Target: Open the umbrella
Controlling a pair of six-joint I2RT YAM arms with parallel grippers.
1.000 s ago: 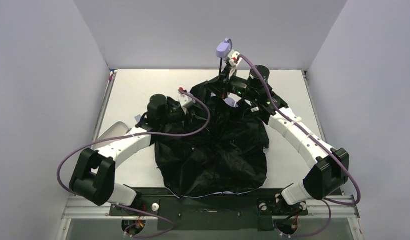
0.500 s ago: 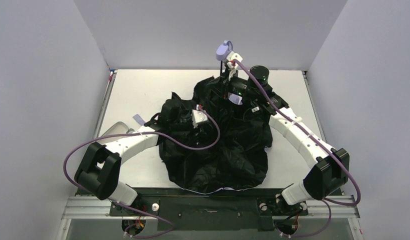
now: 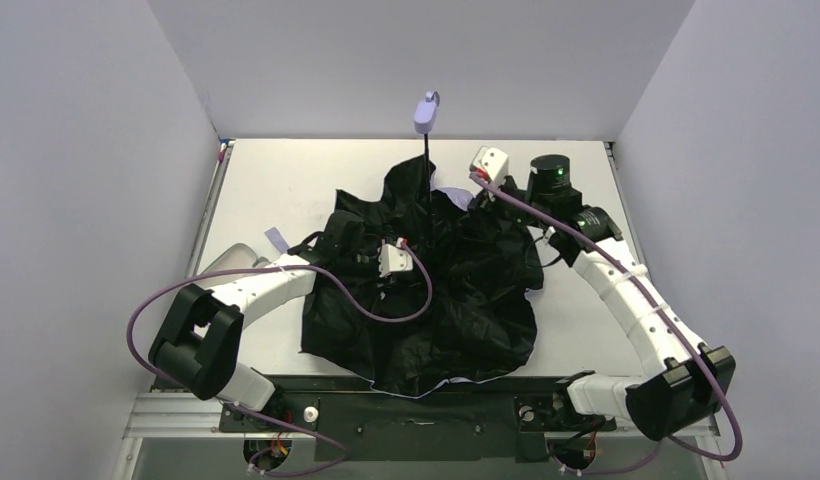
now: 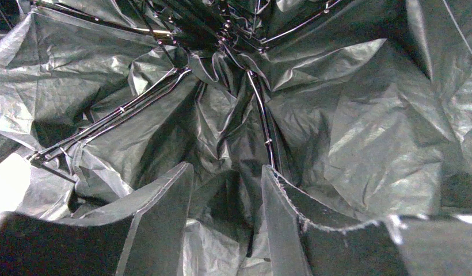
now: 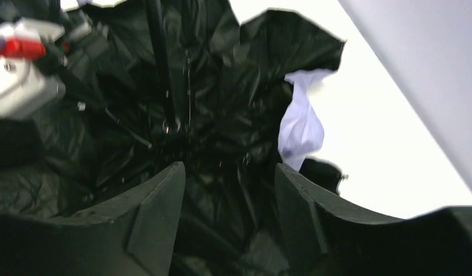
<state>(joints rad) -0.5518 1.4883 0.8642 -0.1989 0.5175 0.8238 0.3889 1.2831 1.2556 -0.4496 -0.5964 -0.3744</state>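
Observation:
The umbrella lies canopy-down on the table with its crumpled black lining (image 3: 456, 300) facing up. Its thin black shaft (image 3: 427, 180) stands upright and carries the lavender handle (image 3: 426, 110) at the top. My left gripper (image 3: 401, 255) is low over the lining, just left of the shaft's base. It is open (image 4: 227, 169), with folds of lining and a metal rib (image 4: 262, 121) bulging between the fingers. My right gripper (image 3: 478, 178) hangs open (image 5: 229, 168) to the right of the shaft, touching nothing. A turned-up lavender edge of the canopy (image 5: 303, 132) shows beyond it.
A pale oblong case (image 3: 226, 262) lies at the left edge of the white table (image 3: 286, 180), with a small lavender strip (image 3: 276, 238) beside it. Grey walls close in the back and both sides. The canopy reaches the table's near edge.
My right gripper opened, let go of the shaft just under the handle and drew back to the right. The handle swung left. My left gripper moved down toward the lining.

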